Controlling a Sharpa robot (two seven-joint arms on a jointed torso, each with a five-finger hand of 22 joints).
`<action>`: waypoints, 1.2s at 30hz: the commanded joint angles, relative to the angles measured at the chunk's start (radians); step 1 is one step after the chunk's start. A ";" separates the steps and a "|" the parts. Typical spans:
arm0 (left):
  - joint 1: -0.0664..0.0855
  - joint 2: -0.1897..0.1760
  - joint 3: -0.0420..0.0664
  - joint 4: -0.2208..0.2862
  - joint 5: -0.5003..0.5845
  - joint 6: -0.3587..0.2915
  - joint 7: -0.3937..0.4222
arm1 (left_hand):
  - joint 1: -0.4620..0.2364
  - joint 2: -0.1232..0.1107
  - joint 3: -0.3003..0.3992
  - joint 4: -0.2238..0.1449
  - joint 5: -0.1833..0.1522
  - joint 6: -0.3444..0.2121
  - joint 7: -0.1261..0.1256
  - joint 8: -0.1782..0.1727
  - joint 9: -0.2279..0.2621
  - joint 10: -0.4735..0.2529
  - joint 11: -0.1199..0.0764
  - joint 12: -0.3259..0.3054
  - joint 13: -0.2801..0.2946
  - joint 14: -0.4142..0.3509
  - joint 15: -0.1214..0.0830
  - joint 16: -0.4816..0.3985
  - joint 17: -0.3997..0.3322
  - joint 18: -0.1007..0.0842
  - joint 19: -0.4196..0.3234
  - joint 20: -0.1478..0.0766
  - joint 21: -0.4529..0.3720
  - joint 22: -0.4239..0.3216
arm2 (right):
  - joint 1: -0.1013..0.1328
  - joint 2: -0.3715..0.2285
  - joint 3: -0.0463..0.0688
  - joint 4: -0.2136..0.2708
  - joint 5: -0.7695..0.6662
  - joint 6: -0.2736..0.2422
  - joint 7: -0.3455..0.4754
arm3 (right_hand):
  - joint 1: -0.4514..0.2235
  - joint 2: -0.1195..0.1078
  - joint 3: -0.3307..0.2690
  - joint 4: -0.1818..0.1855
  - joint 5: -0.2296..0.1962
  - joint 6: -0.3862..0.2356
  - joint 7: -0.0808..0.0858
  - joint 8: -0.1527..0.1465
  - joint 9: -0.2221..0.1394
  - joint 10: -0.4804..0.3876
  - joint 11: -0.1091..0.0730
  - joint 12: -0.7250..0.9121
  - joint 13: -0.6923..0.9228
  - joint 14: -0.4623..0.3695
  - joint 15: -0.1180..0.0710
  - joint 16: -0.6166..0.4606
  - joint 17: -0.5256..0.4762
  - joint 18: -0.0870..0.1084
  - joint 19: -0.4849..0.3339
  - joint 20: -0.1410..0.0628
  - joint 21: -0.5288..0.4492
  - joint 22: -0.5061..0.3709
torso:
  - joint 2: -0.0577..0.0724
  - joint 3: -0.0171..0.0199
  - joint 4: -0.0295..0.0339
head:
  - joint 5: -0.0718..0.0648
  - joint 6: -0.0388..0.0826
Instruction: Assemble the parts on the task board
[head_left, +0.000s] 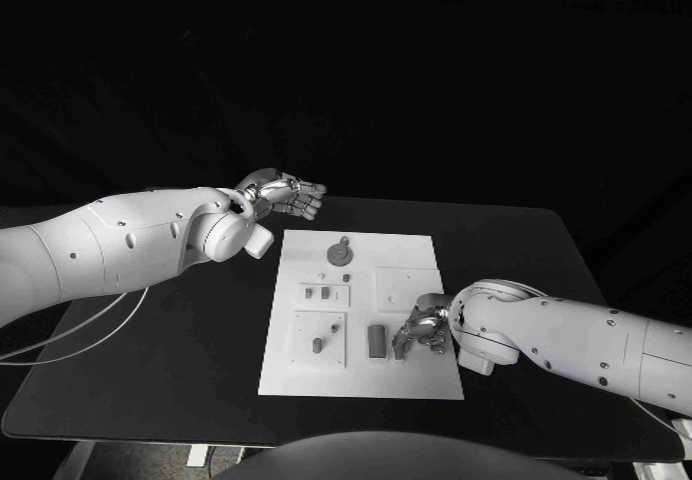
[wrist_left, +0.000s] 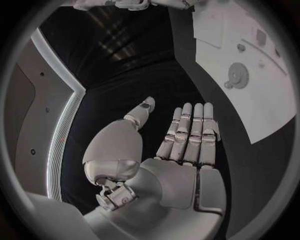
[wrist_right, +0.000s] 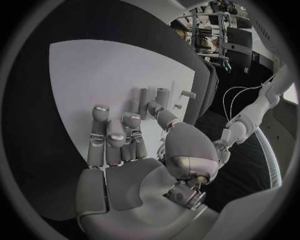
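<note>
The white task board (head_left: 361, 380) lies in the middle of the black table. On it are a round grey part (head_left: 342, 253) at the far end, small parts (head_left: 325, 293) in a middle plate, a short peg (head_left: 317, 345), and a dark upright bar (head_left: 376, 340) near the front. My right hand (head_left: 423, 326) hovers low just right of the bar, its fingers (wrist_right: 116, 140) half curled with nothing visible in them; grey upright parts (wrist_right: 161, 95) stand just beyond its thumb. My left hand (head_left: 283, 194) is raised off the board's far left corner, flat with fingers (wrist_left: 190, 131) straight and empty. The round part (wrist_left: 237, 75) lies to its right.
Black table (head_left: 173, 340) surrounds the board, with bare room on the left and at the far side. A white cable (head_left: 87, 325) trails under my left arm. The table's right edge (head_left: 577, 250) runs close behind my right arm.
</note>
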 joint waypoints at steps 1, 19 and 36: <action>0.001 0.002 0.001 0.001 -0.003 0.011 0.006 | 0.005 -0.007 -0.004 0.003 -0.004 -0.005 0.001 0.005 -0.001 -0.001 0.002 -0.007 -0.001 -0.003 0.002 -0.006 0.002 0.019 -0.009 0.000 -0.001 0.001 | -0.001 0.003 -0.001 0.004 -0.001 0.027 0.019 | 0.009 -0.001 0.004 -0.005 -0.004 -0.005 0.004 -0.003 0.001 -0.003 0.001 -0.005 0.001 -0.001 -0.009 -0.005 0.001 0.013 -0.003 0.001 -0.005 0.009 | 0.000 -0.0001 -0.0002 | 0.000 -0.001; 0.001 0.003 0.001 0.001 -0.004 0.011 0.005 | 0.005 -0.007 -0.004 0.003 -0.004 -0.005 0.000 0.006 -0.001 -0.001 0.002 -0.007 -0.001 -0.003 0.002 -0.007 0.002 0.019 -0.009 0.000 -0.001 0.001 | -0.001 0.005 -0.001 0.007 -0.012 0.016 0.030 | 0.010 -0.010 -0.001 -0.011 -0.010 -0.006 0.005 -0.004 0.001 -0.006 0.003 -0.004 0.001 -0.003 -0.008 -0.004 0.002 0.013 -0.005 0.003 -0.005 0.010 | 0.000 -0.0003 -0.0001 | 0.001 -0.003; 0.001 0.002 0.001 0.001 -0.005 0.010 0.003 | 0.005 -0.007 -0.004 0.003 -0.005 -0.005 0.000 0.006 -0.002 -0.001 0.002 -0.007 -0.001 -0.003 0.002 -0.007 0.003 0.019 -0.009 0.000 -0.001 0.002 | -0.001 -0.001 -0.002 0.006 -0.012 0.007 0.039 | -0.029 -0.096 0.002 0.070 -0.128 -0.033 0.013 -0.016 -0.003 -0.020 0.011 -0.001 0.004 -0.012 -0.007 -0.005 0.004 0.013 -0.006 0.002 -0.011 0.007 | 0.000 -0.0004 -0.0001 | 0.005 -0.008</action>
